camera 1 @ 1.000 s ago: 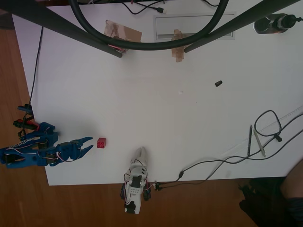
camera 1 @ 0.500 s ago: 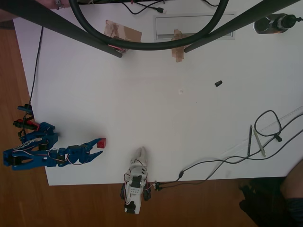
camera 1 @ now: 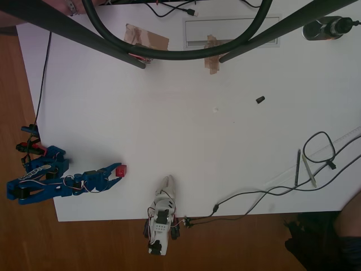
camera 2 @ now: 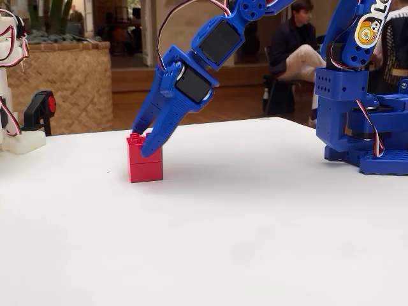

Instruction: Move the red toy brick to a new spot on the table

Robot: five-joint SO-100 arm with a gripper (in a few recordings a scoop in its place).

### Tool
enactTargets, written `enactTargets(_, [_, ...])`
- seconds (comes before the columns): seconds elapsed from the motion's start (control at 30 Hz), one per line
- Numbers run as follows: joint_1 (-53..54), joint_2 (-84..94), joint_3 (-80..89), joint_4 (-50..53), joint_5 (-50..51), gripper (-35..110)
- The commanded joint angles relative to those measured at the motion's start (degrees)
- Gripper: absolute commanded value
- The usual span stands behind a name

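Note:
The red toy brick (camera 1: 121, 170) (camera 2: 145, 163) stands on the white table (camera 1: 186, 130) (camera 2: 229, 217) near its lower left corner in the overhead view. My blue gripper (camera 1: 117, 173) (camera 2: 141, 144) reaches down over it from the left edge. One finger passes behind the brick's studs and the other lies across its front face, so the jaws are open around its upper part. The brick's base rests flat on the tabletop.
A white arm (camera 1: 162, 212) sits at the table's bottom edge just right of the brick. Cables (camera 1: 271, 189), pens (camera 1: 302, 167) and a small dark piece (camera 1: 260, 100) lie to the right. Dark frame legs and a hose (camera 1: 169, 53) cross the top. My blue base (camera 2: 370, 121) stands left.
My gripper moved right from beside the brick until its fingers straddled it, and the jaws opened partway. The brick has stayed in place.

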Motion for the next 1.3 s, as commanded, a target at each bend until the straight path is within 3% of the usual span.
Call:
enactTargets(0.0, [0.26, -0.18, -0.09, -2.46, 1.23, 24])
enactTargets(0.37, [-1.93, -1.23, -3.16, -0.7, 5.36, 1])
enactTargets(0.73, [-12.22, -7.29, -26.81, 11.25, 10.02, 0])
enactTargets(1.27, [-17.14, -27.25, -53.7, 14.5, 19.78, 0])
